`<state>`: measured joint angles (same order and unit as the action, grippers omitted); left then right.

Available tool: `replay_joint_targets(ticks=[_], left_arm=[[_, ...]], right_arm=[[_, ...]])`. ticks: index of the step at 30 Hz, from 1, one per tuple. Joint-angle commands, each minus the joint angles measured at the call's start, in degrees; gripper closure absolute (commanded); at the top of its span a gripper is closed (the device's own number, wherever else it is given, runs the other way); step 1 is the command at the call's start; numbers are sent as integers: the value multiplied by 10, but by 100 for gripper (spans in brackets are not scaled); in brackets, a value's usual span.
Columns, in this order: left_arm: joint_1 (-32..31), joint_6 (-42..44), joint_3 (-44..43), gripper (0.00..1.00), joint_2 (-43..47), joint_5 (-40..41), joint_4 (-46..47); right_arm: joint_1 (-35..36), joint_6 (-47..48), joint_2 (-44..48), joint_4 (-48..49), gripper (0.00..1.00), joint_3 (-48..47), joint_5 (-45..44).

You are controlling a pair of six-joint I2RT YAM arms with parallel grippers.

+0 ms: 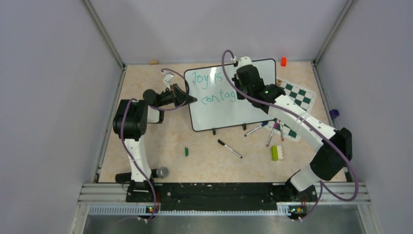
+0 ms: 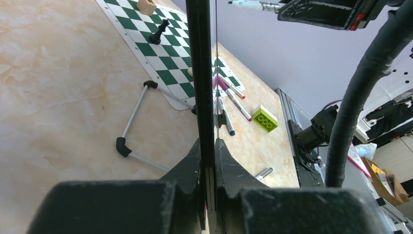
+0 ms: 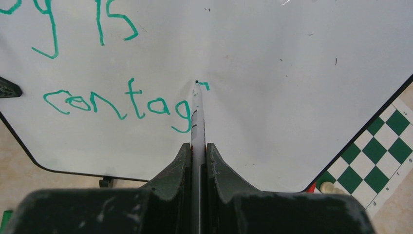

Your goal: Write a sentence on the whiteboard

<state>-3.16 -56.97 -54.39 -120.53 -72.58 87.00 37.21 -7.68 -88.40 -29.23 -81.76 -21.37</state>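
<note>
The whiteboard [image 1: 221, 114] stands tilted at mid table, black-framed. Teal words on it read "Joy is" [image 1: 207, 78] above "contag" [image 1: 217, 98]; in the right wrist view [image 3: 117, 105] a short stroke follows the "g". My left gripper [image 1: 194, 100] is shut on the board's left edge [image 2: 200, 73]. My right gripper [image 1: 239, 82] is shut on a white marker [image 3: 197, 117], its tip touching the board just right of the "g". The marker also shows in the left wrist view [image 2: 253, 5].
A green-and-white chess mat [image 1: 297, 100] lies right of the board, with a tall black piece [image 2: 159, 31]. Loose markers [image 1: 229, 148] [image 1: 272, 134] lie in front. A lime brick [image 1: 275, 152], a small green piece [image 1: 186, 151], an orange block [image 1: 283, 61] and a microphone [image 1: 158, 172] sit around.
</note>
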Motion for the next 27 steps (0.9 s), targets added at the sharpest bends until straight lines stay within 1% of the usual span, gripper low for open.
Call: replay_joint_targets(ticks=[1, 19, 27], left_arm=[[-21, 65, 6, 100, -17, -110, 57], [-21, 66, 7, 100, -16, -109, 57], [-21, 66, 7, 100, -16, -109, 57]], right_arm=[[-6, -4, 41, 8, 100, 2, 8], [-6, -11, 14, 2, 100, 23, -11], [-6, -7, -1, 8, 100, 14, -14]])
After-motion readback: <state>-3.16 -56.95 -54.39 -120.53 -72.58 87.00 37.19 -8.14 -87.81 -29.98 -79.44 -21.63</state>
